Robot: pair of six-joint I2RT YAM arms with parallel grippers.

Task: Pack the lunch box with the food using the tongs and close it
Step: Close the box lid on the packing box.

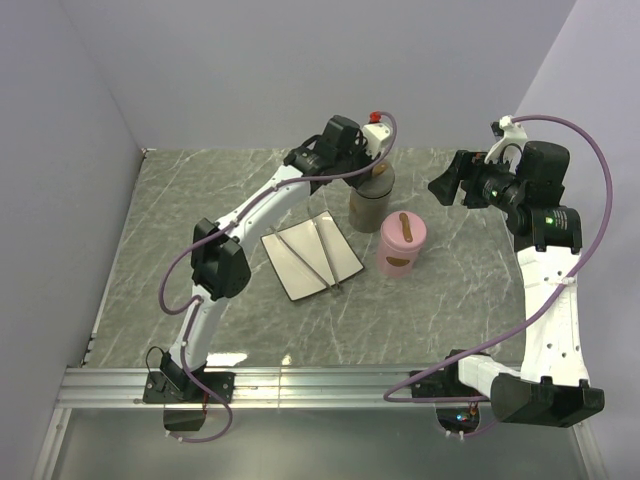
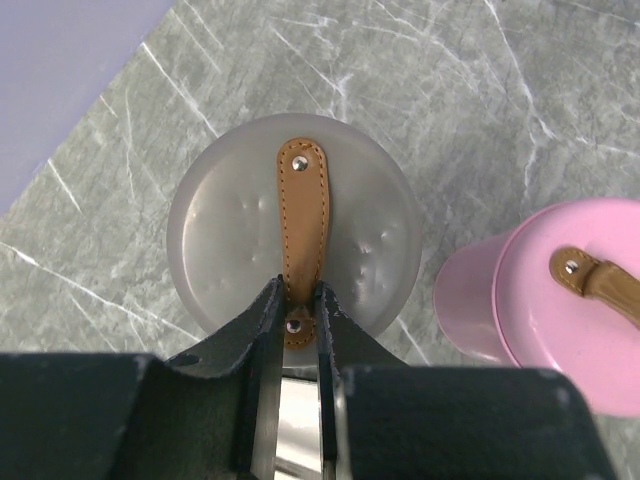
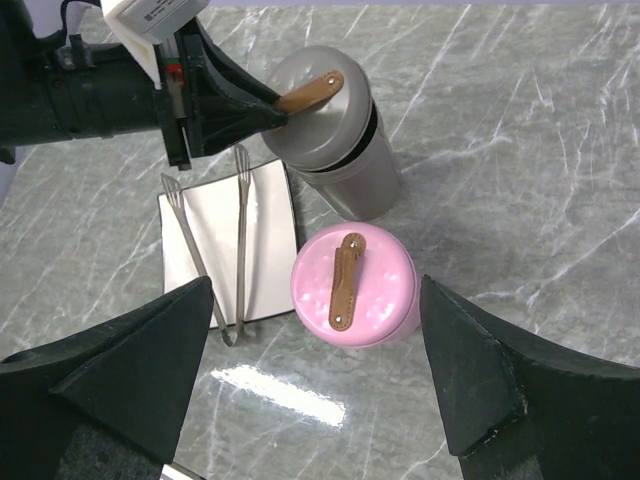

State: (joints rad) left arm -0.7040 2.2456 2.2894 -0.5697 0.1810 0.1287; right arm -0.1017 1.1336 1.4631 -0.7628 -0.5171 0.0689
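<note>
The lunch box shows as two round containers, one grey (image 1: 370,205) and one pink (image 1: 402,245). My left gripper (image 2: 297,290) is shut on the near end of the brown leather strap (image 2: 303,220) on the grey lid (image 2: 230,240). From the right wrist view, the grey lid (image 3: 315,125) sits tilted, with a dark gap on one side. The thin silver tongs (image 1: 315,258) lie on a white square plate (image 1: 290,275) left of the pink container. My right gripper (image 3: 315,290) hangs open high above the pink container (image 3: 355,285), holding nothing. No food shows.
The pink container (image 2: 560,300) stands close beside the grey one, its lid on with a brown strap across it. The plate (image 3: 270,250) lies just left of both. Bare marbled tabletop (image 1: 460,290) stretches to the right and front. Walls close in the back and sides.
</note>
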